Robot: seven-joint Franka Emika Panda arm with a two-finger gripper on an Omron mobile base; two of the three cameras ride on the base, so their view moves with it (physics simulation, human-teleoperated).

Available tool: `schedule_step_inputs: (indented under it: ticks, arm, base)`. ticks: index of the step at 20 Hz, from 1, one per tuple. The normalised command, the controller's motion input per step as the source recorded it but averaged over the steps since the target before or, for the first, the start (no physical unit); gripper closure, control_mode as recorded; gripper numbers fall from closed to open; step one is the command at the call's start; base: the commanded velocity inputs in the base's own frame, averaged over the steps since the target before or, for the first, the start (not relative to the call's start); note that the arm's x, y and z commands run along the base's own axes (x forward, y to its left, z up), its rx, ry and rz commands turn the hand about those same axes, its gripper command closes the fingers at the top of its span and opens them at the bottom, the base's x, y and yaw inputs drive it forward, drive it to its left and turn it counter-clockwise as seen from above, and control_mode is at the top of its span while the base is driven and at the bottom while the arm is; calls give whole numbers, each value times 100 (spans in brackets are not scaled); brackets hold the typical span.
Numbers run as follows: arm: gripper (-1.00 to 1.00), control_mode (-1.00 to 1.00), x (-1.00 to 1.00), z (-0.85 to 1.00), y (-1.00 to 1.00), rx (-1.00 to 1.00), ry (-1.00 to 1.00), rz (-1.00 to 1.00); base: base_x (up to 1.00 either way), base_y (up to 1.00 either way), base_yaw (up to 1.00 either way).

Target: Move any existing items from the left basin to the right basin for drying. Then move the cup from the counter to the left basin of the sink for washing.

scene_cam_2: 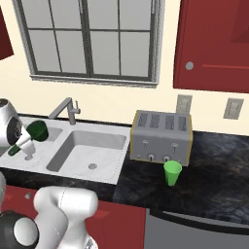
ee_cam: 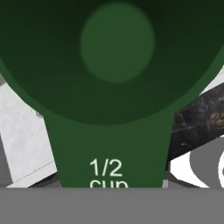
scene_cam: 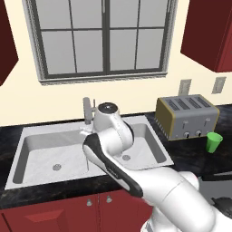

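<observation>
Right base view has the dark green measuring cup point(scene_cam_2: 35, 131) up in the air over the sink point(scene_cam_2: 78, 160), left of the faucet point(scene_cam_2: 65, 109), w/ the hand point(scene_cam_2: 22, 141) clamped on its handle; left base view hides all that behind the arm. Hand view reads "1/2 cup" on the handle. Bright green cup point(scene_cam_2: 172, 173) sits on the tabletop point(scene_cam_2: 214, 170) in front of the toaster point(scene_cam_2: 162, 137).
</observation>
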Motion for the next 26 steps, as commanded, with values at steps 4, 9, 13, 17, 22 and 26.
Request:
schedule_step_inputs:
  ticks: [4,9,13,17,22,26]
  arm:
    - [100,-100,0,0,-72,4,10,-12]
    - [100,-100,6,0,-73,4,10,-10]
    - [100,-100,18,-18,-67,4,7,-8]
    - [100,-100,23,-26,-51,0,0,-5]
    - [100,-100,39,-30,-45,0,0,-3]
    - [100,-100,54,-28,-39,0,1,-2]
  base:
    - [0,0,0]
    - [0,0,0]
    - [0,0,0]
    - [0,0,0]
    - [0,0,0]
    - [0,0,0]
